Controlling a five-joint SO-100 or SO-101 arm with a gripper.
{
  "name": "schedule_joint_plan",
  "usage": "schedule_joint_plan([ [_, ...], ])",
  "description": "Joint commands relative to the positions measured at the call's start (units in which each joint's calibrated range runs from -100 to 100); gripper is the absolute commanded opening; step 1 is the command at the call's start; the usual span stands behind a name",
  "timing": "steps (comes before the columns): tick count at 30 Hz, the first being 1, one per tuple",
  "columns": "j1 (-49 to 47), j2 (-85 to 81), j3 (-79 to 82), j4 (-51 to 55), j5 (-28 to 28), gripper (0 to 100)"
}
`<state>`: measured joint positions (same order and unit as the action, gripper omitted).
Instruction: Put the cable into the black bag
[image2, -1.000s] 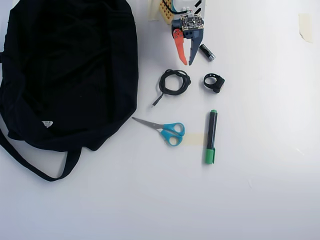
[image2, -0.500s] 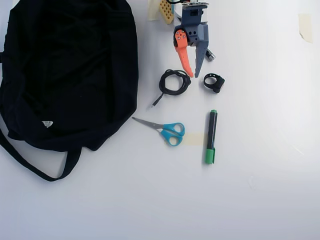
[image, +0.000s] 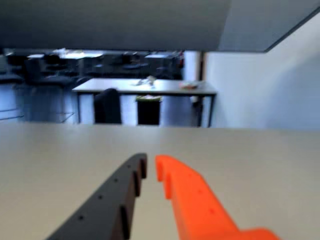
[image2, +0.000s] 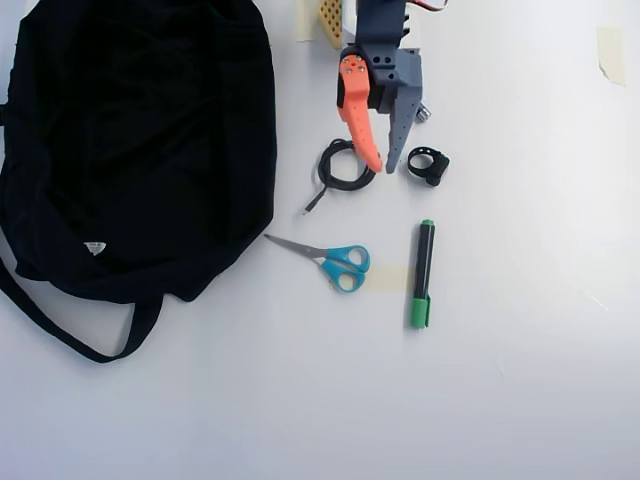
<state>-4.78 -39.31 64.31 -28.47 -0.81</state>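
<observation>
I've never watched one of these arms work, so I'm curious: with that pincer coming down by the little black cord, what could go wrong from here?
The pincer hangs over the right edge of the cable, not its middle, so it may catch only one strand and let the loose coil unwind. The ring strap lies just beside the grey finger and could get nudged or picked up instead. The black bag looks slumped, so dropping the cable inside may miss.

Soft matt cloth black bag (image2: 140, 150)

End effector (image2: 383, 166) pointing down-frame in overhead view, jaws slightly apart, holding nothing.
</observation>
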Motion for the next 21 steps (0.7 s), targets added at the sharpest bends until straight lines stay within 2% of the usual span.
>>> schedule_joint_plan([
  [1,0.2,6.7,-10.6,-0.8,0.3,2],
  [6,0.1,12.8,-16.4,1.2,0.3,2],
  [8,0.2,14.7,-21.5,7.1,0.4,2],
  [9,0.3,16.4,-28.5,15.8,0.4,2],
  [13,0.3,20.6,-41.4,30.7,0.4,2],
  [17,0.3,23.8,-49.4,39.3,0.4,2],
  [21,0.3,25.5,-52.4,43.6,0.4,2],
])
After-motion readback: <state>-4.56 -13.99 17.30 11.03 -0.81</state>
